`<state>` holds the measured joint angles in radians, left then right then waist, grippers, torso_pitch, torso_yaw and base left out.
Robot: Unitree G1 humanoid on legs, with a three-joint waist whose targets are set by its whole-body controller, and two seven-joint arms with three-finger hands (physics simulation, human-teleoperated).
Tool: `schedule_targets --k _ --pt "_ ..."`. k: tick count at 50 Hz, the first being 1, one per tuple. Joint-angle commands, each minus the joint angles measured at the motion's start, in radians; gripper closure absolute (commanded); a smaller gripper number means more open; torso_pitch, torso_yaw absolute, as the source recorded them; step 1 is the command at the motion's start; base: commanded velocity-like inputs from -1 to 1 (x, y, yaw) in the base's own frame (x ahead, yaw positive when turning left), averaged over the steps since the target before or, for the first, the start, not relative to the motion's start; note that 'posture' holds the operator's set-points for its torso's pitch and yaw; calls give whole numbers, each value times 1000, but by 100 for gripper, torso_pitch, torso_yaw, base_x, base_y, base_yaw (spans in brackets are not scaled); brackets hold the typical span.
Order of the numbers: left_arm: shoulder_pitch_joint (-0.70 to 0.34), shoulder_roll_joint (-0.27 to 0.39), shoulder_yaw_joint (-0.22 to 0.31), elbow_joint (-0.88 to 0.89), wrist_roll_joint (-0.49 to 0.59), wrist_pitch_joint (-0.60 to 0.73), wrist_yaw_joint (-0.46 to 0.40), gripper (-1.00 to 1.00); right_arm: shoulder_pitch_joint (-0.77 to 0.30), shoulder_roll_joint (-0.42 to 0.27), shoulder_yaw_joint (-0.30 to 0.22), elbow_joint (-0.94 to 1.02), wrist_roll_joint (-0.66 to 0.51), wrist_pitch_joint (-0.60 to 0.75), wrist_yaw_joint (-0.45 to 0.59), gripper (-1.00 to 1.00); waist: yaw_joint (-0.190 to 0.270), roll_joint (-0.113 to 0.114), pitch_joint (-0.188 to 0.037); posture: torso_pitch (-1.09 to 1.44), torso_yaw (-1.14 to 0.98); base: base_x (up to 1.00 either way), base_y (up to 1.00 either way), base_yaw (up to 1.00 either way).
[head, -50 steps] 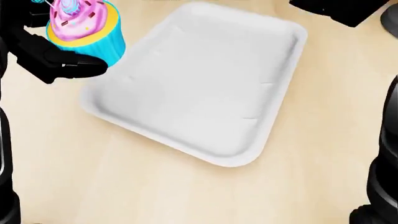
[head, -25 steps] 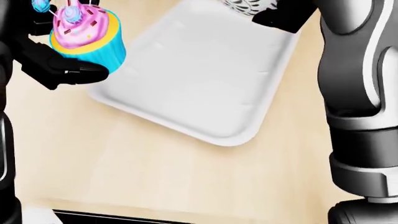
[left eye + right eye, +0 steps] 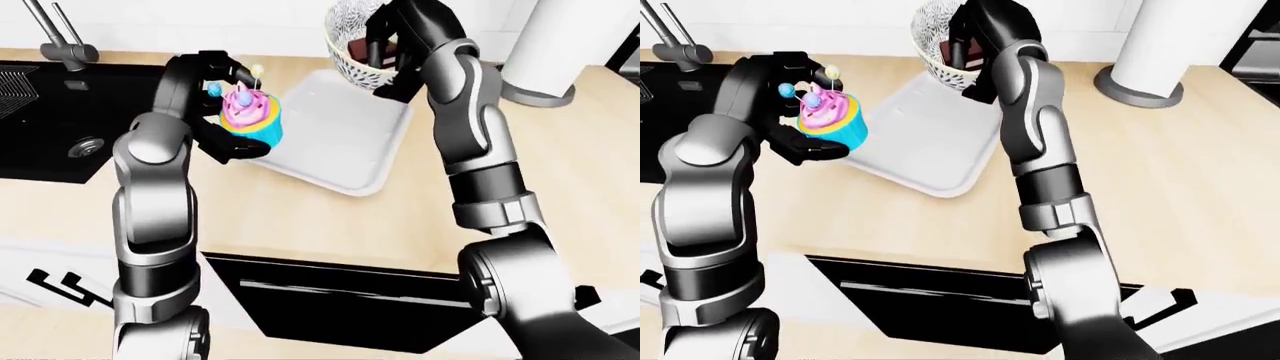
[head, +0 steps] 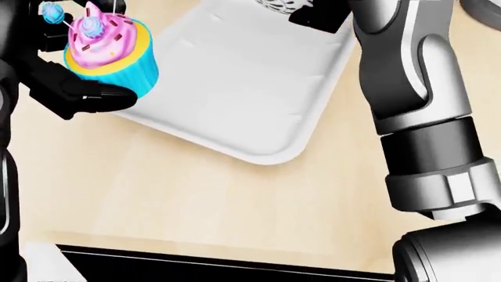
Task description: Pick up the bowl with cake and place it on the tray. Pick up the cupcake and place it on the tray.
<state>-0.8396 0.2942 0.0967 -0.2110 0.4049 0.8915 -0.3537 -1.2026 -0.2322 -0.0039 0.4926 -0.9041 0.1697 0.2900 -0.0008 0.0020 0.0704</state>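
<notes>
The view has shifted; left robot hand (image 3: 215, 105) grips the cupcake (image 3: 252, 116), right robot hand (image 3: 395, 45) the bowl (image 3: 350, 34).

Both arms are raised, the left hand (image 3: 205, 112) and right hand (image 3: 395, 41) each with fingers curled closed.

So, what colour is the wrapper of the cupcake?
Bright turquoise blue, under a yellow cake and pink frosting. The cupcake shows best in the head view.

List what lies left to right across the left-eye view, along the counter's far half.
Faucet → sink → left hand holding the cupcake → tray → bowl in the right hand → white cylinder.
</notes>
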Motion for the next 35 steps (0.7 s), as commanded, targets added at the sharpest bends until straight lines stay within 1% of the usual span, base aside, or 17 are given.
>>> schedule_targets --k 1,10,17,21,28,35 --pt "-38 12 14 -37 4 -32 13 100 -68 -9 -14 -45 -3 -36 -68 100 0 1 -43 0 0 0 0 0" --pt "-29 17 19 -42 -4 -35 14 100 -118 -2 -3 150 -4 -101 -173 100 -2 4 -48 0 0 0 0 0" --pt "-32 20 25 -46 -18 -45 25 100 -121 6 2 169 -8 -110 -182 100 0 4 -49 0 0 0 0 0" --pt "-27 21 10 -45 -10 -39 15 100 -123 7 3 185 -12 -118 -188 100 1 4 -49 -1 0 0 0 0" --pt "-27 15 11 -43 -3 -46 10 100 -124 7 4 202 -17 -125 -198 100 3 2 -78 -8 0 0 0 0" --pt "-17 12 19 -42 -6 -57 14 100 -122 10 4 215 -18 -130 -208 100 4 2 -117 -15 0 0 0 0"
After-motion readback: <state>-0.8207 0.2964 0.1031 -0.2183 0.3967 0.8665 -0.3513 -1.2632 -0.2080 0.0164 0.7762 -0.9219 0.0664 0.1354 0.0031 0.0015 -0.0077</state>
